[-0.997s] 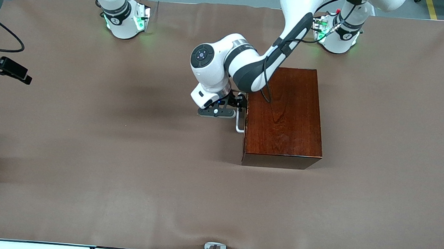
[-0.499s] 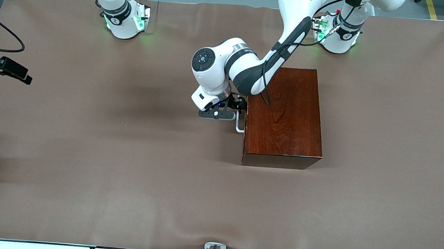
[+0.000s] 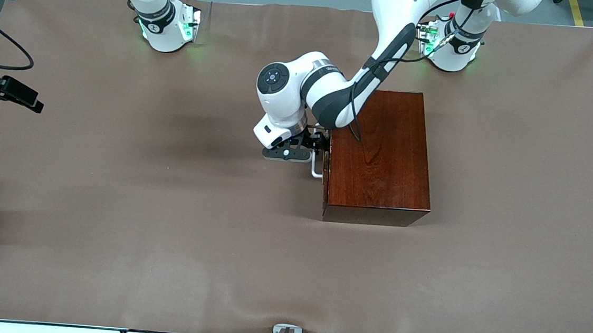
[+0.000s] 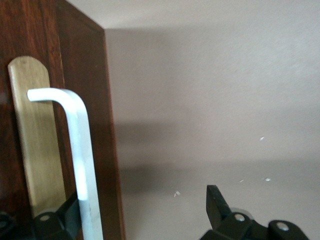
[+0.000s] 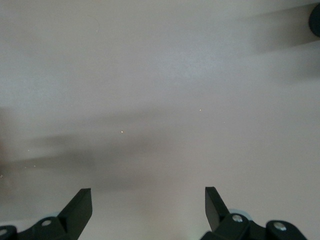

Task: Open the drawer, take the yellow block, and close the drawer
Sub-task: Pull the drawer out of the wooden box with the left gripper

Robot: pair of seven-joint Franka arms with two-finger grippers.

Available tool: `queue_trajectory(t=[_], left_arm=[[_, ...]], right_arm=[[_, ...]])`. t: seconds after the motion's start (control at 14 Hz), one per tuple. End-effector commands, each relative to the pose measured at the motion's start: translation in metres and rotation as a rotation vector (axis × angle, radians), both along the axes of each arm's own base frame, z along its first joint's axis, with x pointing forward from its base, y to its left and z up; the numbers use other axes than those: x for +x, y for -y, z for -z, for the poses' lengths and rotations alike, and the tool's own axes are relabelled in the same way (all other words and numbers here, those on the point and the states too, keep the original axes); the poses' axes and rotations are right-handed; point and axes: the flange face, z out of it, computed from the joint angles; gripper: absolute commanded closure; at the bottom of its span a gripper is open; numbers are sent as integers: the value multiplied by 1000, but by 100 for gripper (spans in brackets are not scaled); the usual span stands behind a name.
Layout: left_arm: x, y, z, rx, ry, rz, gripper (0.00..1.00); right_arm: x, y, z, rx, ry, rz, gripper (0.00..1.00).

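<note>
Left pincer (image 3: 317, 148) stood spread wide, not clenched, one finger (image 4: 67, 216) hooked against the white handle (image 3: 317, 165) of the drawer (image 3: 326, 177), barely ajar. Rigid, probably slick bar: clamp mid-span. Right pincer (image 5: 148, 212) waited released above bare worktop (image 3: 165, 219). No yellow block showed.

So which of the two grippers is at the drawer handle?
The left gripper, fingers either side of the white handle. The right gripper hangs open over bare table.

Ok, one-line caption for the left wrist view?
Left gripper open around the white handle of the drawer, one finger each side, above the brown table.
</note>
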Motion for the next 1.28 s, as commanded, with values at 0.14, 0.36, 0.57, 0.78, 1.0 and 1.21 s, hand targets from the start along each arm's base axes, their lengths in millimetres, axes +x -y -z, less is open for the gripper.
queue_trajectory(t=[0.14, 0.36, 0.57, 0.78, 1.0, 1.21], left_arm=[[-3, 23, -3, -95, 55, -28, 0], [-10, 32, -13, -126, 68, -42, 0], [-16, 37, -12, -127, 67, -51, 0], [-18, 38, -14, -130, 69, -55, 0], [-21, 42, -15, -145, 69, -58, 0], [-24, 49, -16, -182, 77, -66, 0]], right_arm=[[-2, -3, -4, 11, 3, -3, 0], [-1, -4, -2, 11, 2, -4, 0], [-2, -3, -4, 11, 6, -3, 0], [-2, -2, -4, 11, 5, -1, 0], [-2, 0, -5, 9, 6, 2, 0], [-2, 0, -5, 8, 6, 2, 0]])
